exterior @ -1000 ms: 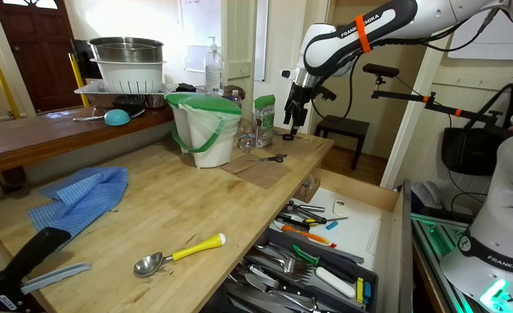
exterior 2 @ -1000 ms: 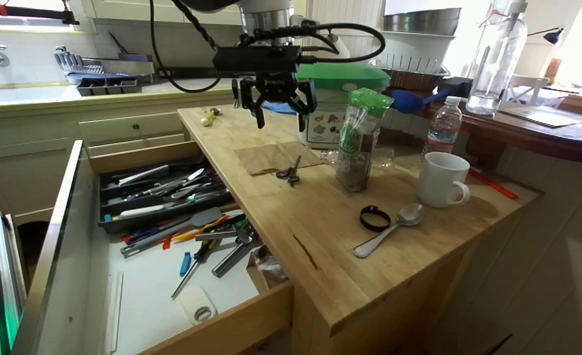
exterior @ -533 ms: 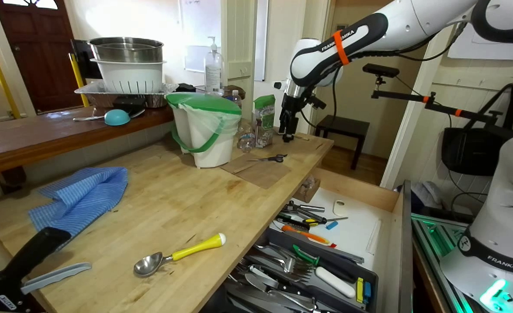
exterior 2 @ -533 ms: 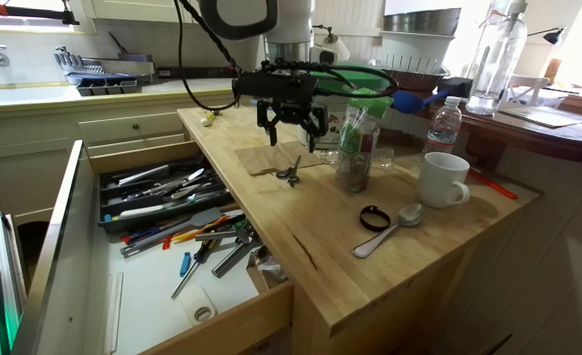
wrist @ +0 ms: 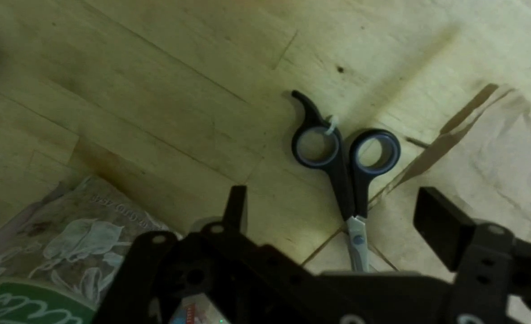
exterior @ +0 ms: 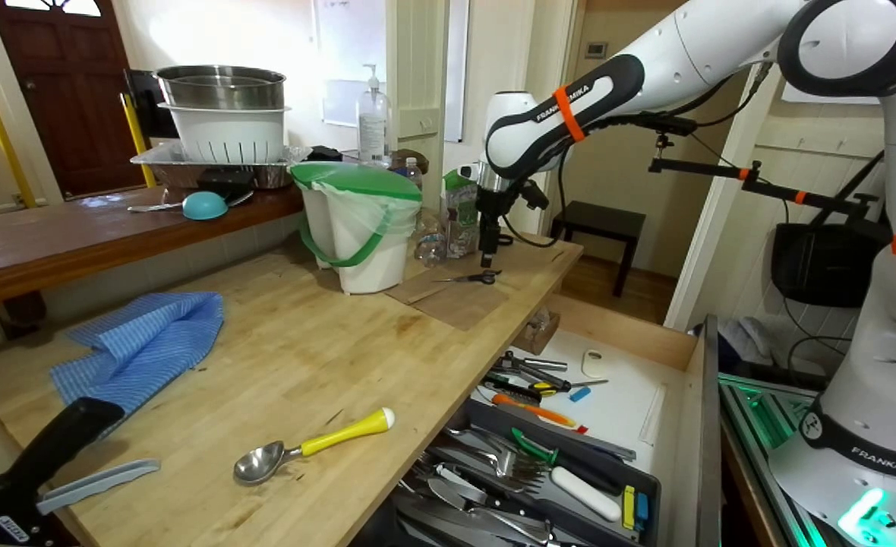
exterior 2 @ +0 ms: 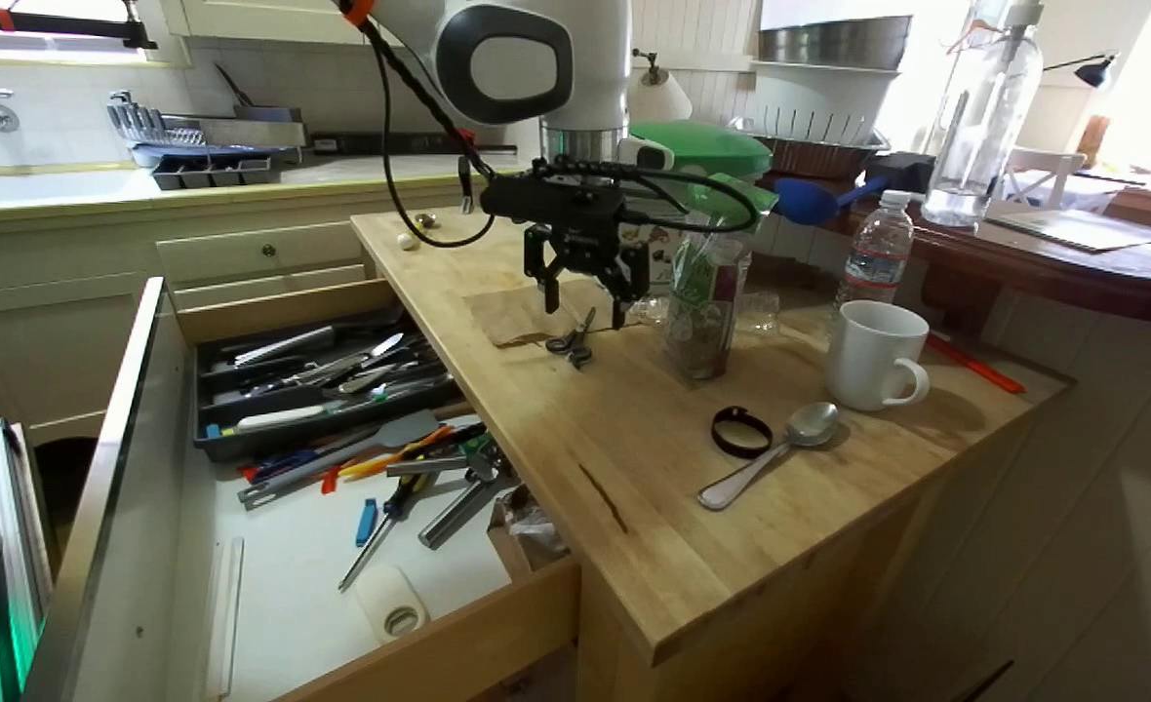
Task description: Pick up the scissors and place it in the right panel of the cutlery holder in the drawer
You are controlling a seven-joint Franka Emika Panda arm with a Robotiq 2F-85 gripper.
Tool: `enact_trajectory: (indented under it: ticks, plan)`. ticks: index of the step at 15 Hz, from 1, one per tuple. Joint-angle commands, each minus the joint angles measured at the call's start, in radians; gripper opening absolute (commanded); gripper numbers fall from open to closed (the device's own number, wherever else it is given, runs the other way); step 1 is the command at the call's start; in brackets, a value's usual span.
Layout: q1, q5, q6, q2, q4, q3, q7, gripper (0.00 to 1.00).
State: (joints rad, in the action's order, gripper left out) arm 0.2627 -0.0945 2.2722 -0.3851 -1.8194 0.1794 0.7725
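The scissors (exterior: 481, 278) lie on the wooden counter, partly on brown paper, in both exterior views (exterior 2: 575, 348). In the wrist view the scissors (wrist: 343, 193) have black ring handles; the blade tips are hidden behind the gripper. My gripper (exterior 2: 585, 306) is open and empty, above the scissors. In the wrist view its fingertips (wrist: 335, 204) stand apart either side of the scissors, not touching them. It also shows edge-on (exterior: 487, 260). The dark grey cutlery holder (exterior: 655, 501) (exterior 2: 254, 445) sits in the open drawer (exterior: 710, 425) (exterior 2: 497, 624). Its right panel (exterior: 558, 501) holds a white-handled tool.
A bag with a green top (exterior 2: 702, 331) stands close beside my gripper, also in the wrist view (wrist: 90, 238). A white bucket (exterior: 376, 258) with a green lid stands behind the scissors. A mug (exterior 2: 863, 361), bottle (exterior 2: 876, 249), spoon (exterior 2: 751, 475) and black ring (exterior 2: 717, 434) are nearby.
My gripper has come down and across the counter towards the scissors, staying open. The scissors, holder and drawer have not moved.
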Motion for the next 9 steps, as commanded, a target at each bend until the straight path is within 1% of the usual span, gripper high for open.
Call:
enact_trajectory:
  ticks: [1, 3, 4, 5, 6, 7, 9]
  plan:
    - [0.003, 0.037, 0.056, 0.118, -0.081, -0.012, -0.085, 1.0]
    - [-0.003, 0.068, 0.14, 0.223, -0.165, 0.008, -0.158, 1.0]
    - [0.017, 0.051, 0.145, 0.267, -0.184, 0.013, -0.171, 1.0]
    - [0.019, 0.064, 0.156, 0.285, -0.184, 0.028, -0.214, 1.0]
    - [0.016, 0.098, 0.155, 0.3, -0.184, 0.041, -0.242, 1.0]
    - [0.02, 0.102, 0.146, 0.312, -0.184, 0.046, -0.24, 1.0]
    - [0.027, 0.074, 0.119, 0.319, -0.18, 0.051, -0.215, 1.0]
